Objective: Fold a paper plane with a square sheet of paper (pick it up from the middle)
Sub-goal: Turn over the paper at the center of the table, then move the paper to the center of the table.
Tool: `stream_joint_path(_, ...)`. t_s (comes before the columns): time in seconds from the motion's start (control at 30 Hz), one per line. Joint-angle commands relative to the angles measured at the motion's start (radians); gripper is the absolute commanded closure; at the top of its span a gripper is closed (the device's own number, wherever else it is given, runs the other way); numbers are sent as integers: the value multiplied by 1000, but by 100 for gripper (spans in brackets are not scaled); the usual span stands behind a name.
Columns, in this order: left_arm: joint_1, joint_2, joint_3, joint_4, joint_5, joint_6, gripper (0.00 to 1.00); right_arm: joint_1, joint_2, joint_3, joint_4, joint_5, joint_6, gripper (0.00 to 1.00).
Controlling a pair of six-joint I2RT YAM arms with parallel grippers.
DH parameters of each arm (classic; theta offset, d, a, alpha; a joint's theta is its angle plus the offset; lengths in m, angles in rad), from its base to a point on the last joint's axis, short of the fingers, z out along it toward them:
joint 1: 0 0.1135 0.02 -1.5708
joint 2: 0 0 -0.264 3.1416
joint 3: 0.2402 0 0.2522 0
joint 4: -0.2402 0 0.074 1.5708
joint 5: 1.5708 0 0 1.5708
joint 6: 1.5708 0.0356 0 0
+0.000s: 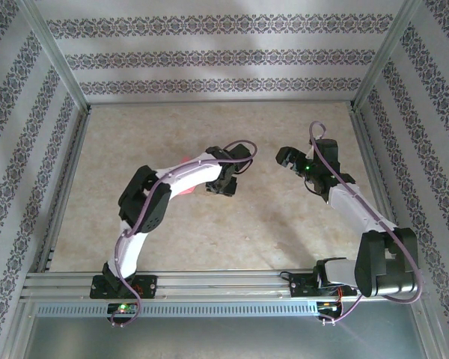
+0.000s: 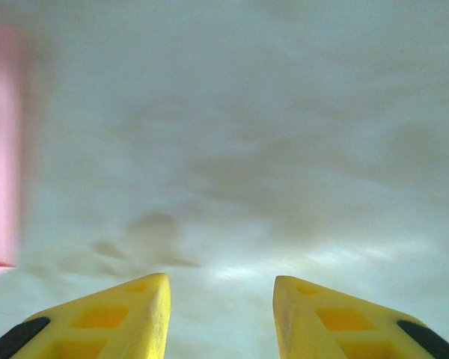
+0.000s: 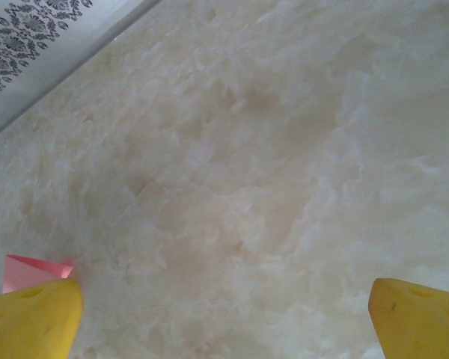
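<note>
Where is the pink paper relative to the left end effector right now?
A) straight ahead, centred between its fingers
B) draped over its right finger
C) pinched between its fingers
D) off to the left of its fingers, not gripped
D: in the left wrist view the pink paper sits at the left edge, while the left end effector has only bare table between its parted fingers.

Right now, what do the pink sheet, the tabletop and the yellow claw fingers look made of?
Sheet: thin matte paper, likely; crisp edges, sharp corner.
Tabletop: marble-patterned, faint sheen; stone or laminate, unclear.
Claw fingers: yellow moulded plastic, probably; matte, with recessed pockets.
</note>
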Motion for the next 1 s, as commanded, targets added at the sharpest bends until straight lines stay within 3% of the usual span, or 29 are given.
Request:
stream_joint_path(0.0, 11, -124, -61, 159, 183, -41, 58, -4, 11, 9, 26, -28, 19, 2)
stream_joint_path(0.13, 81, -250, -163, 184, 147, 26, 56, -3, 21, 10, 35, -56, 27, 2)
stream_joint_path(0.27, 207, -353, -292, 158, 50, 92, 56, -1, 37, 6, 47, -83, 41, 2)
stream_joint_path(0.47, 386, -407, -461, 232, 97, 108, 62, 23, 56, 1, 59, -91, 57, 2)
stream_joint_path(0.67, 457, -347, -485, 243, 70, 118, 76, 51, 74, 5, 65, -91, 78, 2)
stream_joint_path(0.97, 488, -258, -471, 295, 73, 104, 80, 72, 106, 25, 66, -111, 83, 2)
